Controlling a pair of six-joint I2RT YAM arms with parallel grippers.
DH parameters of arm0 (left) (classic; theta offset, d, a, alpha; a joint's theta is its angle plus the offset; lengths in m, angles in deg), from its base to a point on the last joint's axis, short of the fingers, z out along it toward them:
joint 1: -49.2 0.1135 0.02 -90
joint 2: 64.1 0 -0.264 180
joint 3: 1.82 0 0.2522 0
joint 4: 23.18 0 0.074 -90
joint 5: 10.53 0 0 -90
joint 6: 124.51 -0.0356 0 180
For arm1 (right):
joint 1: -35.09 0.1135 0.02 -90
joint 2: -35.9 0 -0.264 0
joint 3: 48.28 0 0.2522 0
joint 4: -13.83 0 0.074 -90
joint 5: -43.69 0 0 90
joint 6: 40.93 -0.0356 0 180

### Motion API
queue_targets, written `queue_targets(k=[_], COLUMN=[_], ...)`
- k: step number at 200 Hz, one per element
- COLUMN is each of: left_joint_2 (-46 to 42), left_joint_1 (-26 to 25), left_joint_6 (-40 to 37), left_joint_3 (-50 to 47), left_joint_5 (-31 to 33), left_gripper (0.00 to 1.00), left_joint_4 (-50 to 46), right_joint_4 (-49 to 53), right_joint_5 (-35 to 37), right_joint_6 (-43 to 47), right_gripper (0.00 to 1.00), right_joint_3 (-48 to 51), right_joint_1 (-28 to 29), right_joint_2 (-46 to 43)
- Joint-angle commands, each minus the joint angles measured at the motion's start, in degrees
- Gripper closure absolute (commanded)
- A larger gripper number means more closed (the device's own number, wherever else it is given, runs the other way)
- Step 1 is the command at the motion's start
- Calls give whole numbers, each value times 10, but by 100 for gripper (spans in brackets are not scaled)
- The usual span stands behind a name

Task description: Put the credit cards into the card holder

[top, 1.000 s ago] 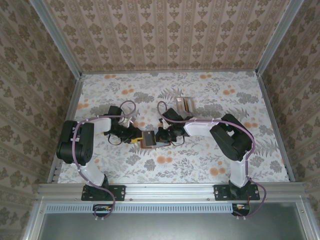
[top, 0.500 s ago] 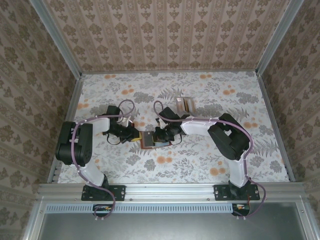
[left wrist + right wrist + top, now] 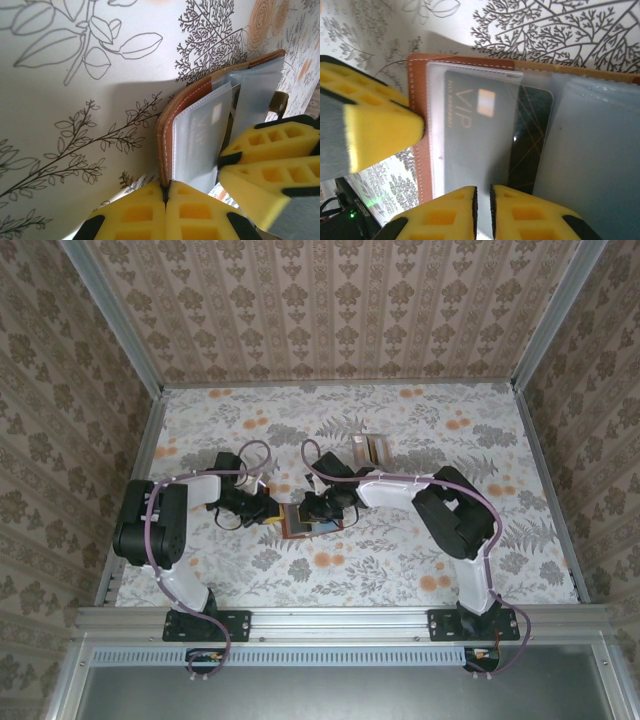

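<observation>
Where the two arms meet in the middle of the bench (image 3: 420, 570), the card holder (image 3: 297, 521) lies open and flat. It is reddish-brown on the outside and has clear pockets inside.

The left claw (image 3: 270, 516) comes at it from the left. In the left wrist view, the left claw (image 3: 165, 192) has its two yellow fingers pressed tight together. They pinch the brown edge of the card holder (image 3: 167, 130), so this claw is closed on it.

The right claw (image 3: 313, 510) comes from the right and sits over the holder's right half, very near the left claw. In the right wrist view, the right claw (image 3: 482, 200) has its yellow fingers almost together, with just a thin gap. They sit at the edge of the clear pocket (image 3: 436, 150). I cannot tell if they grip anything.

A grey card (image 3: 470, 145) with the letters VIP lies inside that pocket. Part of it looks darker where it pokes out past the pocket's edge. A yellow finger of the left claw touches the brown rim of the card holder (image 3: 417, 100) just beside this pocket.

A small pile of cards (image 3: 368, 448) lies farther back on the bench, well apart from the holder and both claws.
</observation>
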Motion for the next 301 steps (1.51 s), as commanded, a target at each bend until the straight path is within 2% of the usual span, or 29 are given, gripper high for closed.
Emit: queue_targets(k=[1, 51, 99, 112, 147, 183, 215, 251, 301], left_joint_2=[8, 10, 11, 11, 9, 11, 10, 9, 10], left_joint_1=[-3, -3, -3, -3, -3, -3, -3, -3, -2], left_joint_6=[-20, -21, -21, -21, -20, -20, -19, -20, -19], left_joint_3=[7, 8, 9, 9, 9, 10, 8, 7, 7], left_joint_5=[-12, -14, -16, -16, -18, -21, -21, -21, -21], left_gripper=[100, 100, 100, 100, 100, 100, 100, 100, 100], left_joint_4=[-9, -9, -9, -9, -8, -6, -6, -7, -6], right_joint_4=[4, 37, 41, 40, 32, 31, -4, 24, 51], right_joint_5=[29, 81, 74, 75, 61, 52, 34, 108, 136], right_joint_6=[1, -1, -2, -3, -6, -8, -17, -8, -6], right_gripper=[78, 75, 71, 72, 83, 83, 78, 71, 65], right_joint_3=[16, 30, 17, 12, -9, -30, -24, -2, 10], right_joint_1=[1, 1, 9, 11, 16, 26, 30, 29, 29], right_joint_2=[-54, -63, -31, -24, 0, 22, 19, -30, -40])
